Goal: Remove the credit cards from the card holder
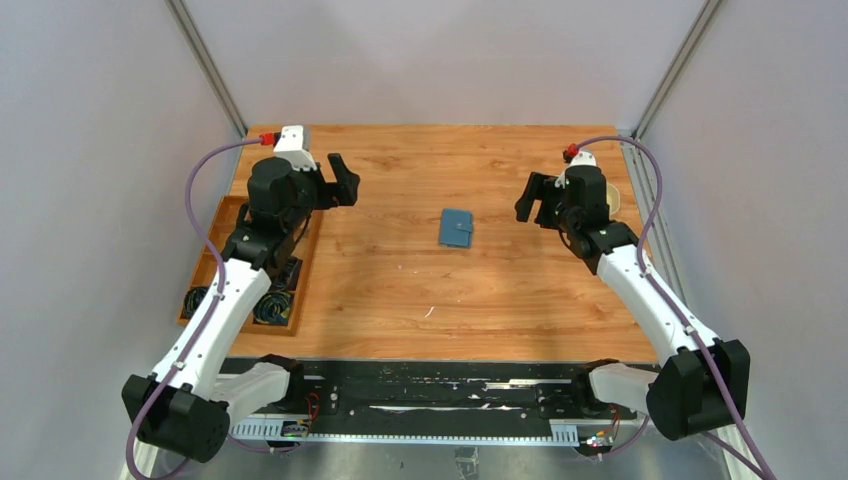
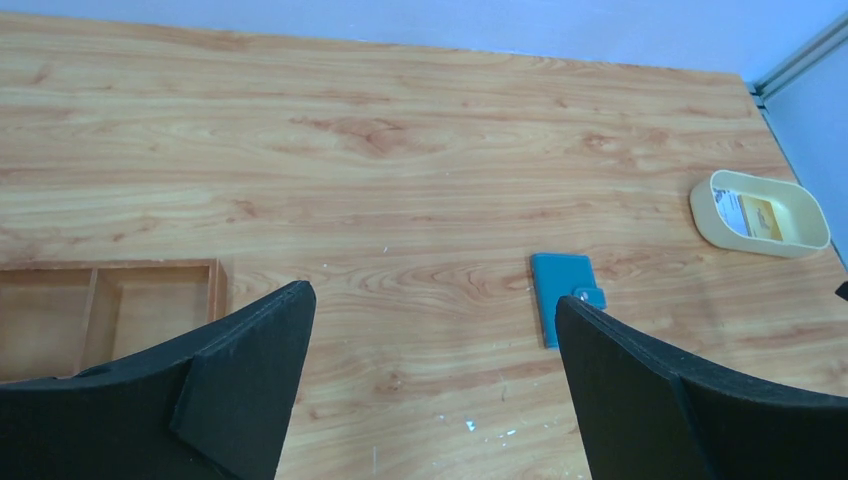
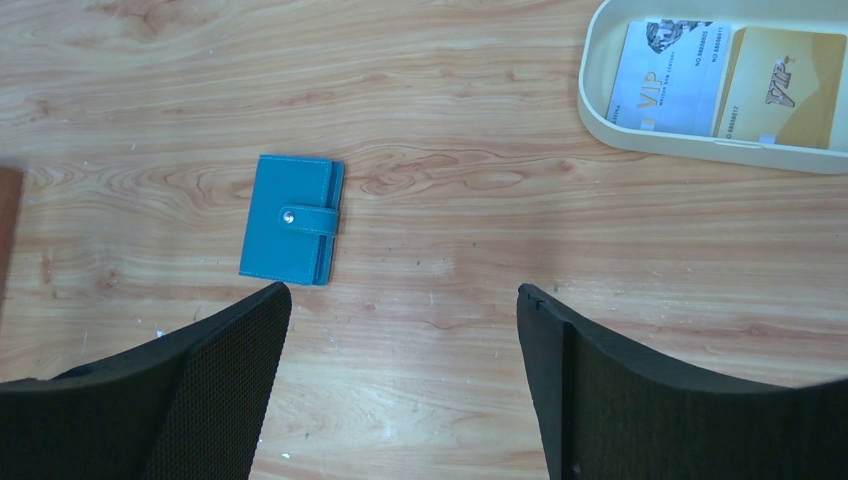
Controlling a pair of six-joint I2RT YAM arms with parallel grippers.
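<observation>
Since the card holder lies snapped shut mid-surface, between the left hand and right hand, both spread and empty, it looks light and thin, so I'd pinch its long edges. Two credit cards sit in the cream dish on the right.

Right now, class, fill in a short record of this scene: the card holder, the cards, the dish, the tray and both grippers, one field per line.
card holder: blue, closed, tab fastened, flat on the table, apart from both grippers
dish: cream, oval, near the table's right edge
white card: lying in the dish
gold card: in the dish, beside the white card
wooden tray: at the left edge, apart from the holder
left gripper: open, empty
right gripper: open, empty
inside the holder: cannot be seen
</observation>
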